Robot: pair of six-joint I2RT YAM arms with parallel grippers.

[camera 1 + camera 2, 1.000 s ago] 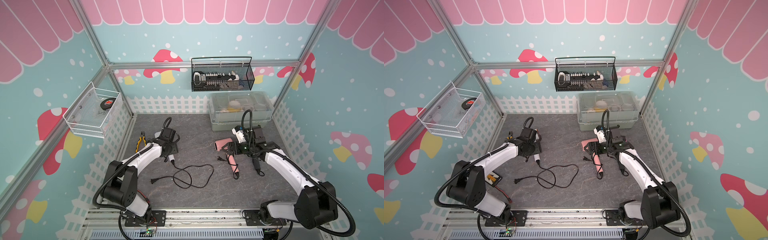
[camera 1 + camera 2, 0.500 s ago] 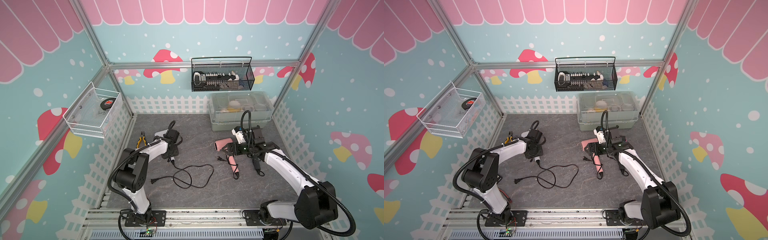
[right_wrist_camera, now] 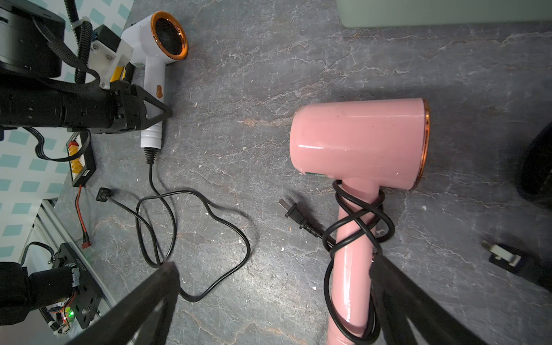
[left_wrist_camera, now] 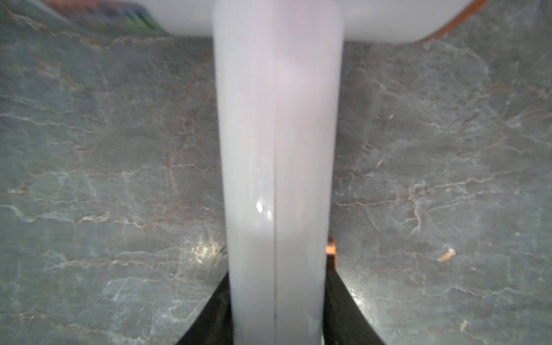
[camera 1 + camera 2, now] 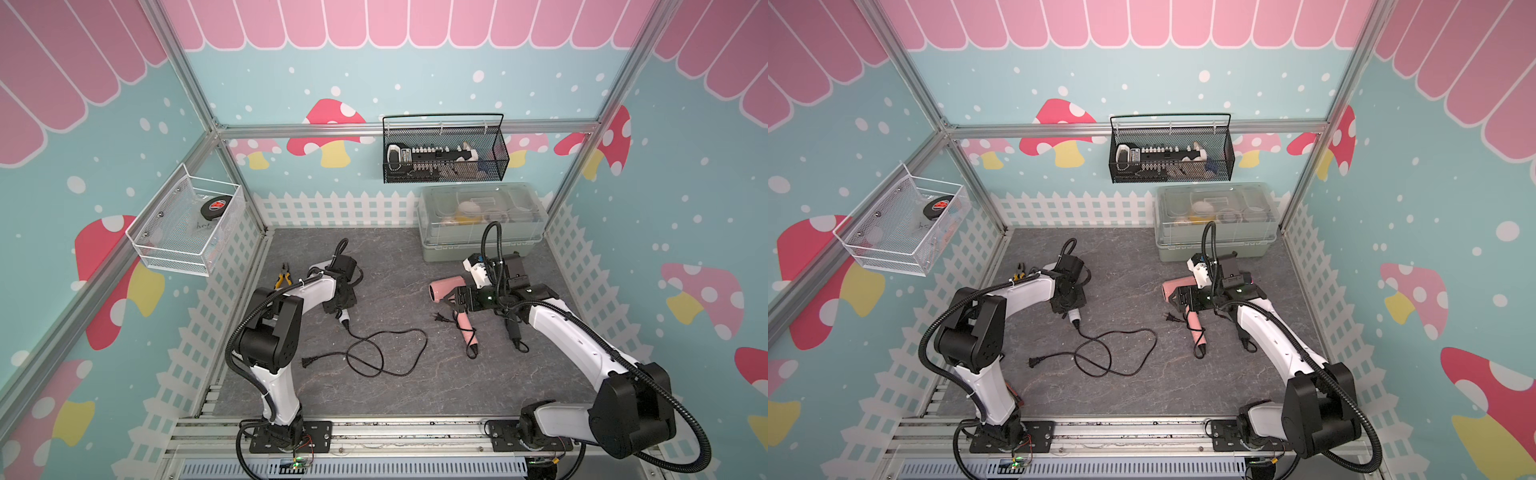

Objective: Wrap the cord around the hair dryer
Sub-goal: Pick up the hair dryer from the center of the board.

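"Where did the white plastic hair dryer (image 3: 155,38) sit?"

"Toward the grey slate table's (image 5: 415,395) left edge, left gripper (image 3: 158,115) clamped on its handle (image 4: 274,149), thin black cord (image 3: 249,248) loose. That handle could've twisted, spilling loops (right gripper (image 3: 271,268) gaped empty above the pink plastic hair dryer (image 3: 358,143))."

Pink hair dryer (image 5: 442,288) at 3 o'clock, copper-rimmed white hair dryer (image 3: 149,68) at 9, black cord (image 5: 386,353), grey veined table (image 5: 415,395), teal mushroom walls (image 5: 374,75).

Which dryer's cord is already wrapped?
The pink dryer: black cord coiled around its handle. The white dryer has its loose cord sprawled on the tabletop.
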